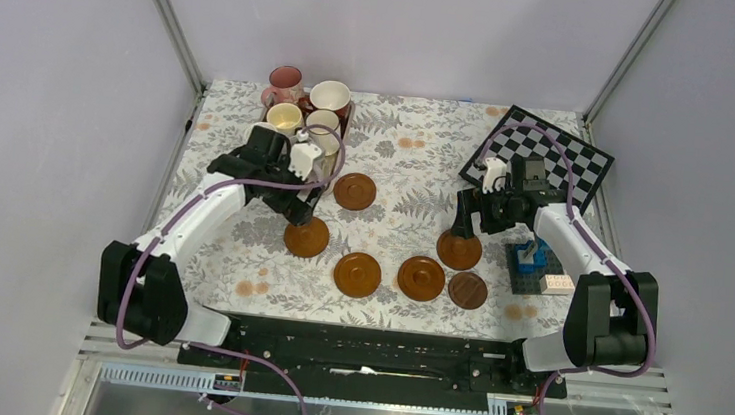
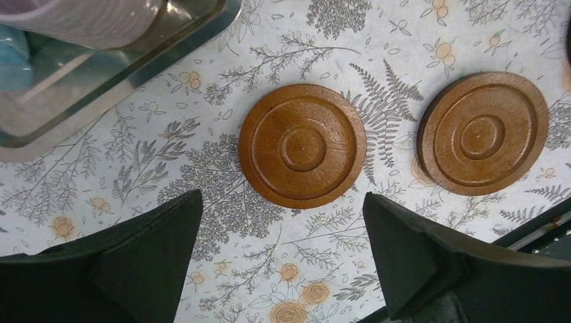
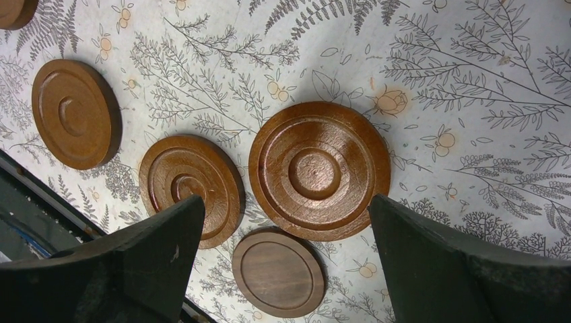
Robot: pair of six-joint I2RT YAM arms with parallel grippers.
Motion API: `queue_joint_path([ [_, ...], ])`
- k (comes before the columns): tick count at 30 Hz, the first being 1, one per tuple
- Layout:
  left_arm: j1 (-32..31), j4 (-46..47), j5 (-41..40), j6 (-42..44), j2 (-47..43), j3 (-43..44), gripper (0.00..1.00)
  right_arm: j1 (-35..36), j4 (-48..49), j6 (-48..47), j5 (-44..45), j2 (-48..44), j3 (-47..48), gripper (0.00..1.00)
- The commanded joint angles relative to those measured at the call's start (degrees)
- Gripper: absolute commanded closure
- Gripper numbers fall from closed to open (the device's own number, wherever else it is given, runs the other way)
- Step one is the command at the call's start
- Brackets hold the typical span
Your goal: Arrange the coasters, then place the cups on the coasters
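Chessboard (image 1: pixel 539 152) appears only overhead; wrist views reveal rings on coasters (image 3: pixel 319 169)

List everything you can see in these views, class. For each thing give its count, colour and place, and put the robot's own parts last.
coasters: six, glossy brown, spread over the near middle of the table
darker coaster: one of the six, dark brown, near right of the group
cups: four seen from above, pink, two cream, one dark red with white inside, far left; the arm may hide more
tray: one, silver, far left, under the cups
chequered board: one, black and white, far right
toy bricks: a few, blue and one pale, right edge
tablecloth: one, white with grey ferns
left end effector: black, open, above a coaster
right end effector: black, open, above a coaster
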Motion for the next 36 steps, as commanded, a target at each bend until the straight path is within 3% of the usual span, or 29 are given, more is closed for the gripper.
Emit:
queue_joint_path([
  [1, -1.25, 2.75, -2.00, 2.89, 2.36, -2.05, 0.02, 0.27, 2.19, 0.35, -1.52, -1.90, -0.42, 0.01],
  [11, -4.09, 7.64, -5.04, 6.38, 7.32, -7.39, 0.18, 0.36, 2.22, 0.05, -1.81, -1.78, -0.64, 0.00],
  [17, -4.09, 9.92, -7.77, 5.96, 11.26, -8.43, 0.32, 0.29, 2.07, -0.02, -2.03, -1.77, -0.86, 0.01],
  [27, -2.90, 14.47, -10.93, 2.66, 13.45, -9.29, 0.34, 0.23, 2.15, -0.21, -2.44, -2.05, -1.19, 0.01],
  [36, -1.01, 16.78, -9.96, 1.76, 15.32, -11.00, 0.41, 0.23, 2.32, -0.18, -2.33, -1.95, -1.36, 0.00],
])
